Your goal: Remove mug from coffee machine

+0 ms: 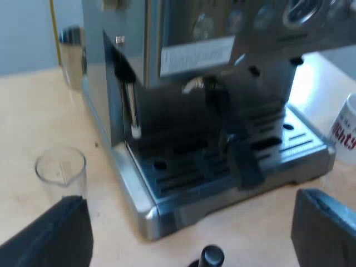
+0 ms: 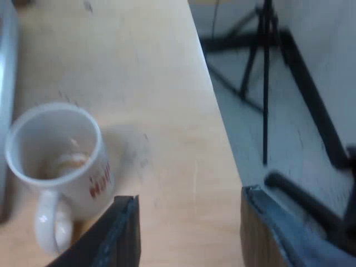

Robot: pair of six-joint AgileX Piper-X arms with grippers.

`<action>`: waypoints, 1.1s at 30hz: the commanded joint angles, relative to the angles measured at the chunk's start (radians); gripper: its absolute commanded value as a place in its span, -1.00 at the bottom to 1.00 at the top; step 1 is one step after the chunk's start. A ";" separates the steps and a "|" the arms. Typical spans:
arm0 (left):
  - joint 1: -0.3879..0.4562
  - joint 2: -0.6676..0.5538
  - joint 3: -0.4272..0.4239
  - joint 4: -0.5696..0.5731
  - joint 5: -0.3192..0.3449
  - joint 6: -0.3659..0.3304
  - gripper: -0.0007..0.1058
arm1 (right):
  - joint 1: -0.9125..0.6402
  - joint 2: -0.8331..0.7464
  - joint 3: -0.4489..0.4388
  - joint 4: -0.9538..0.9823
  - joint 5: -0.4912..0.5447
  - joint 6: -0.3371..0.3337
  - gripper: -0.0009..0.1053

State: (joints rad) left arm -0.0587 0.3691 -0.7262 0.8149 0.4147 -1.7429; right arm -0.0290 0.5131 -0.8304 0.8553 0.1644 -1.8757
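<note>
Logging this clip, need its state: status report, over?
Left jaws open, empty. Right jaws open, beside mug. Mug on table, off machine's tray. Nothing blocking it.

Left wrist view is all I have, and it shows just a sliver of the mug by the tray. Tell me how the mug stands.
Observer: The mug stands upright on the table, close beside the machine.
Operator: Give me the right gripper.
Observer: The right gripper is open, with bare table between its fingers. The mug lies outside them.
Operator: Now the handle.
Observer: The handle points back toward the right arm.
</note>
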 commanded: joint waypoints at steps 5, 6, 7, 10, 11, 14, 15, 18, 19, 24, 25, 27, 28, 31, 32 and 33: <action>0.000 -0.093 -0.011 0.058 0.006 0.005 0.65 | 0.002 -0.198 0.022 0.003 -0.013 -0.005 -0.15; 0.000 -0.139 -0.011 0.103 0.006 0.005 0.65 | 0.002 -0.231 0.031 0.003 -0.013 -0.005 -0.15; 0.000 -0.154 -0.011 0.116 0.006 0.005 0.65 | 0.002 -0.241 0.034 0.003 -0.013 -0.005 -0.15; 0.000 -0.204 -0.011 0.151 0.004 0.014 0.65 | 0.002 -0.336 0.067 0.003 -0.013 -0.005 -0.15; 0.000 -0.223 -0.011 0.162 0.004 0.028 0.65 | 0.002 -0.362 0.079 0.003 -0.013 -0.005 -0.15; 0.000 -0.278 -0.011 0.183 0.004 0.051 0.65 | 0.002 -0.423 0.109 0.003 -0.013 -0.005 -0.15; 0.000 -0.296 -0.011 0.190 0.004 0.051 0.65 | 0.002 -0.442 0.122 0.003 -0.013 -0.005 -0.15; 0.000 -0.351 -0.011 0.219 0.002 0.051 0.65 | 0.002 -0.494 0.144 0.019 -0.013 0.005 -0.15; 0.000 -0.364 -0.011 0.227 0.002 0.051 0.65 | 0.002 -0.502 0.147 0.027 -0.013 0.016 -0.15; 0.000 -0.426 -0.015 0.313 0.001 0.093 0.65 | 0.002 -0.563 0.170 0.096 -0.013 0.051 -0.15; 0.000 -0.420 -0.021 0.372 0.000 0.095 0.65 | 0.002 -0.568 0.173 0.105 -0.013 0.054 -0.15; 0.000 -0.423 -0.016 0.394 -0.008 0.110 0.65 | 0.002 -0.567 0.174 0.134 -0.013 0.061 -0.15; 0.000 -0.423 -0.010 0.399 -0.008 0.110 0.65 | 0.002 -0.567 0.178 0.139 -0.013 0.063 -0.15; 0.000 -0.423 0.012 0.388 -0.024 0.110 0.65 | 0.002 -0.567 0.177 0.151 -0.013 0.063 -0.15; 0.000 -0.423 0.019 0.382 -0.027 0.110 0.65 | 0.002 -0.567 0.177 0.153 -0.013 0.063 -0.15; 0.000 -0.423 0.031 0.375 -0.031 0.110 0.65 | 0.002 -0.567 0.177 0.156 -0.013 0.063 -0.15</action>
State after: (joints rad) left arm -0.0587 -0.0132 -0.6981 1.2012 0.3963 -1.6390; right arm -0.0290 -0.0053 -0.6509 1.0087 0.1532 -1.8099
